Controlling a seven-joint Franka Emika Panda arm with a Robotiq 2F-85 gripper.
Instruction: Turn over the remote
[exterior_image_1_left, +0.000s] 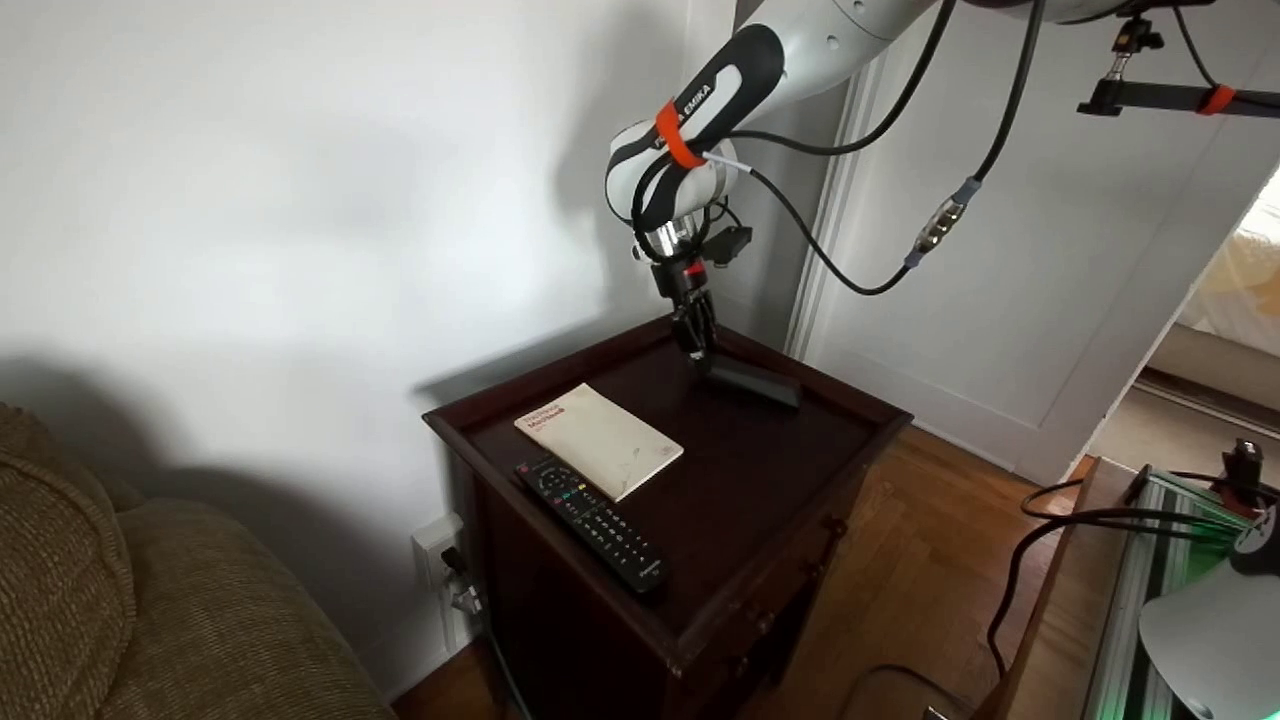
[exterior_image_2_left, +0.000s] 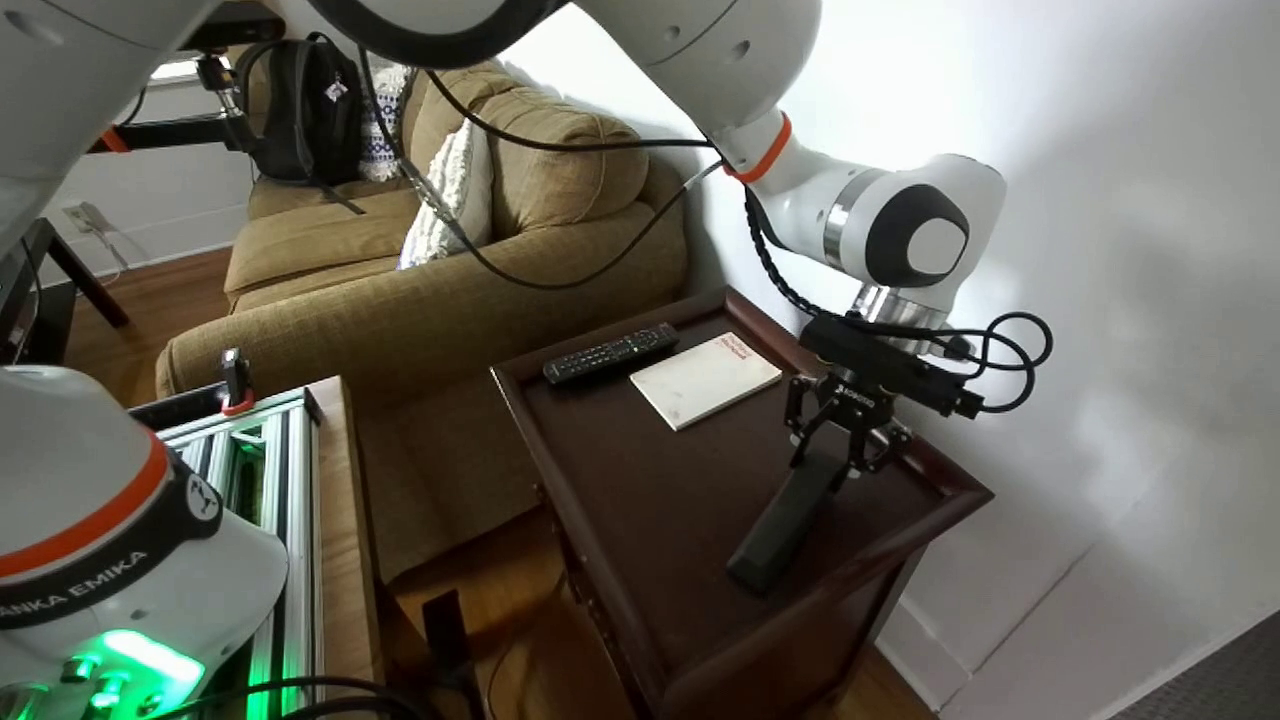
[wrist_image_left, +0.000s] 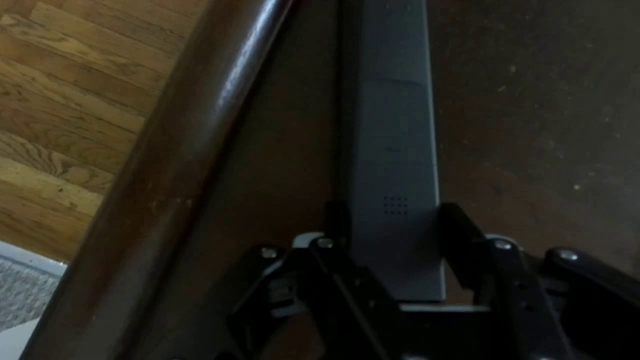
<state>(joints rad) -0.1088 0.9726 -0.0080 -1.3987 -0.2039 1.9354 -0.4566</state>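
The remote (exterior_image_1_left: 757, 383) is a slim dark grey-black bar on the dark wooden table top, near the table's edge on the doorway side. It also shows in an exterior view (exterior_image_2_left: 783, 530), reaching out from under the gripper. In the wrist view the remote (wrist_image_left: 395, 130) has a plain face upward, with a seam line and a small grid of dots. My gripper (wrist_image_left: 392, 220) has one finger against each long side, near one end. The gripper also shows at that end in both exterior views (exterior_image_1_left: 701, 360) (exterior_image_2_left: 825, 465). Its underside is hidden.
A pale booklet (exterior_image_1_left: 600, 440) lies mid-table. A longer black remote with pale buttons (exterior_image_1_left: 590, 520) lies beside it, by the sofa-side edge. The table has a raised rim (wrist_image_left: 165, 200). A wall (exterior_image_1_left: 300, 200) stands behind, and a sofa (exterior_image_2_left: 450, 330) beside it.
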